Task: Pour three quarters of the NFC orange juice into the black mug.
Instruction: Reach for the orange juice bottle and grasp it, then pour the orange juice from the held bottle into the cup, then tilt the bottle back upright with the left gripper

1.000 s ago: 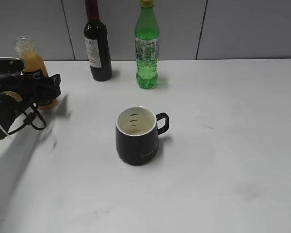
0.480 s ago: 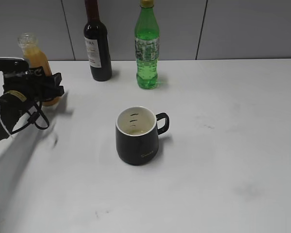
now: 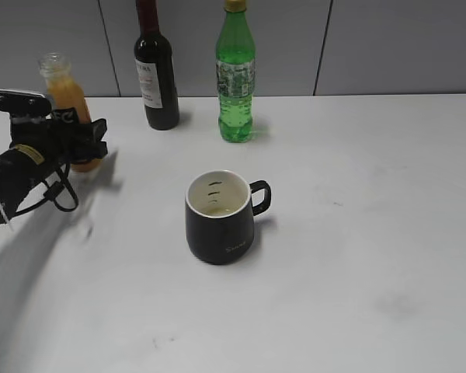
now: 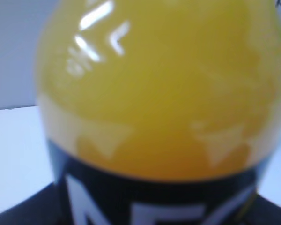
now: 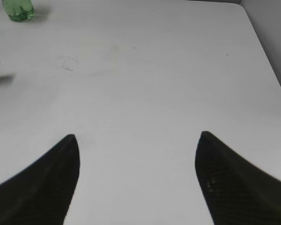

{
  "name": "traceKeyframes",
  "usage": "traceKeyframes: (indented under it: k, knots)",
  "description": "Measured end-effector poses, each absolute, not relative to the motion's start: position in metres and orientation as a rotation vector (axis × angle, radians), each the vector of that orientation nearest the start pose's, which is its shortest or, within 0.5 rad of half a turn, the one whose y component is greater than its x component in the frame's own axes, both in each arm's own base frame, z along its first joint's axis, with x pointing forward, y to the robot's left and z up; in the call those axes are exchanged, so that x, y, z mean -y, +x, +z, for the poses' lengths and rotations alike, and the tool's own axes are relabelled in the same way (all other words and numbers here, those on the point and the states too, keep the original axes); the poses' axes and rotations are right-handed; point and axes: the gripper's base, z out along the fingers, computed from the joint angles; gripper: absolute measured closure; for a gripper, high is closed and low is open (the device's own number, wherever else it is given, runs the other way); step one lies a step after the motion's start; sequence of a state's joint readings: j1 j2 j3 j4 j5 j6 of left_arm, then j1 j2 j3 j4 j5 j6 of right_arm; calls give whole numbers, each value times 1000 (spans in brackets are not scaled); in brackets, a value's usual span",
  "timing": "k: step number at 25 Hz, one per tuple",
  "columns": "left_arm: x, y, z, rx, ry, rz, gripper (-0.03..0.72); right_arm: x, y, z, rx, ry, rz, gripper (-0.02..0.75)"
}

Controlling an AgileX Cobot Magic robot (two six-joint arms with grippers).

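Observation:
The NFC orange juice (image 3: pixel 64 97) is a small capless bottle of orange liquid at the far left, held roughly upright. My left gripper (image 3: pixel 76 138) is shut on its dark label. The left wrist view is filled by the bottle (image 4: pixel 154 93), with orange liquid above the white "NFC" letters; the jaws are hidden there. The black mug (image 3: pixel 220 219), white inside, stands mid-table with its handle to the right and a little pale liquid at the bottom. My right gripper (image 5: pixel 136 138) is open and empty over bare table, out of the exterior view.
A dark wine bottle (image 3: pixel 157 78) and a green soda bottle (image 3: pixel 235 81) stand at the back by the grey wall. The green bottle's base shows in the right wrist view (image 5: pixel 18 9). The white table (image 3: pixel 357 233) stretches to the right of the mug.
My left gripper has carried the juice bottle a little to the right, toward the mug. The mug and the other bottles have not moved.

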State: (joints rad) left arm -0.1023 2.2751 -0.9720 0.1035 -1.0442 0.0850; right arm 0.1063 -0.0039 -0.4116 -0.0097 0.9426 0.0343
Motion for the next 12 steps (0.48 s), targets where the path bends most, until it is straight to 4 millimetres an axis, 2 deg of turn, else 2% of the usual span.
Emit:
traceKeyframes:
  k: [6,12]
  knots:
    - [59,398,99,-1659,408,-90,223,0,9,262,-2010,-73,78,153]
    - [89,389,126,-1628,616,-139,223,0,9,262,-2010,-73,78,153]
